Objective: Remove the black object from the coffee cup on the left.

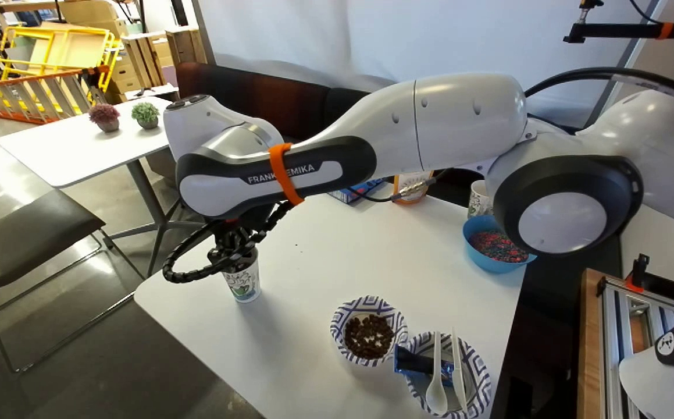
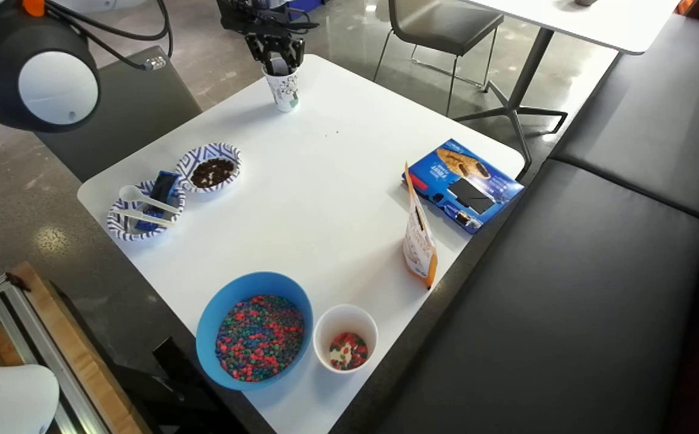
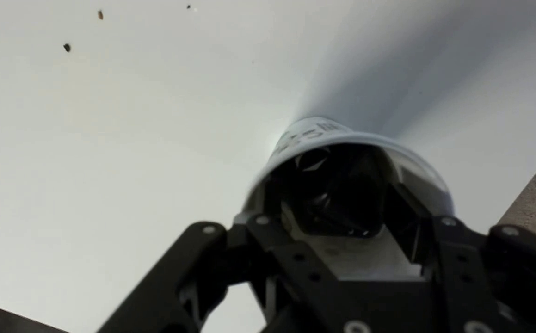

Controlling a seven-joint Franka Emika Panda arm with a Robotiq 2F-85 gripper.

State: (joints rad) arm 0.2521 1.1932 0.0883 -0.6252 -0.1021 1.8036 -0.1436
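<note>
Black robot gripper [image 3: 335,203]: its two fingers are apart and down inside the white paper cup with green print [image 1: 244,285]; I can't tell if they squeeze anything.
Shiny black lump [image 3: 344,192]: in that cup, between the fingers, near the middle of the wrist view.
In the way: the cup's wall goes round the fingertips; a bumpy black cable loop [image 1: 188,277] crosses in front of the cup's rim, left side of an exterior view.
Blue-and-white paper bowl [image 2: 195,160]: holds brown bits [image 2: 212,173], left side of an exterior view.
Second patterned bowl [image 1: 478,368]: beside it, holding a white plastic spoon [image 1: 436,398] and a blue packet [image 1: 413,362].
Big round blue bowl [image 2: 206,331]: bottom of an exterior view, full of colored bits [image 2: 262,337]; another white cup [image 2: 346,319] is just beside it.
Orange-and-white bag [image 2: 419,248]: right of the middle, standing near a flat blue box [image 2: 464,182].
</note>
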